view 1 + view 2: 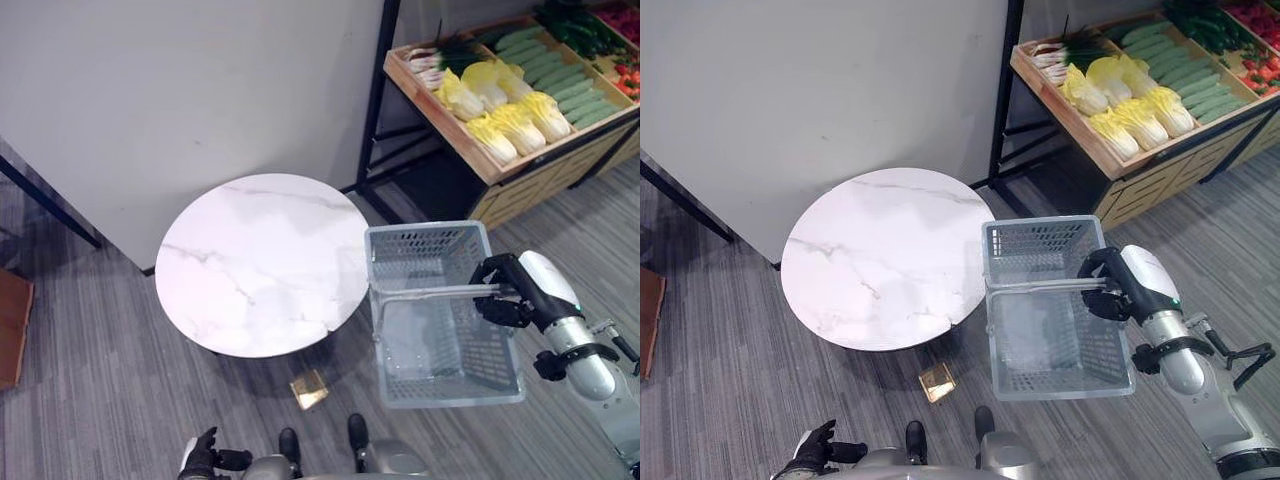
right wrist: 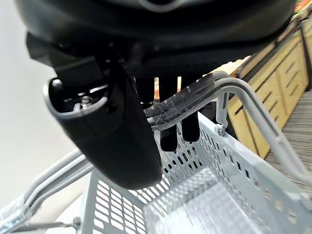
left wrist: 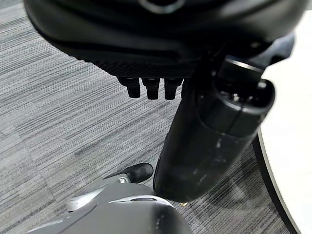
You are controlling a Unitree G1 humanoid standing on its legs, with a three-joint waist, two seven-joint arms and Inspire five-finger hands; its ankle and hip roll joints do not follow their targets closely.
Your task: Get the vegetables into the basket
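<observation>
Fingers of the robot's left hand [image 1: 205,456] are spread open with nothing inside them, the thumb standing out; this hand hangs low at the near left of the round white marble-patterned table [image 1: 255,262], well apart from it, over the grey striped carpet floor [image 1: 90,380]. In the left wrist view the same hand [image 3: 204,131] shows its short dark fingertips [image 3: 151,88] in a row above the carpet, with the table's pale edge [image 3: 292,146] just beside.

A small gold-coloured square plate [image 1: 309,388] lies on the floor at the table's near edge.

Just right of the table, overlapping its rim, hangs the light grey perforated plastic basket [image 1: 440,385], its inside bare of vegetables. Its grey metal handle [image 1: 430,292] crosses the top and is held by the right hand [image 1: 503,290], at the basket's right side. In the right wrist view the right hand [image 2: 117,131] has its fingers [image 2: 168,131] hooked round the taped handle bar [image 2: 183,105], with the mesh wall [image 2: 195,195] below.

Far right of the table, beyond the basket, a slanted wooden display crate [image 1: 470,150] holds the vegetables: pale yellow napa cabbages [image 1: 505,110], long green cucumbers [image 1: 565,80], white-stemmed green onions [image 1: 440,55], dark leafy greens [image 1: 580,25] and small red produce [image 1: 628,75].
</observation>
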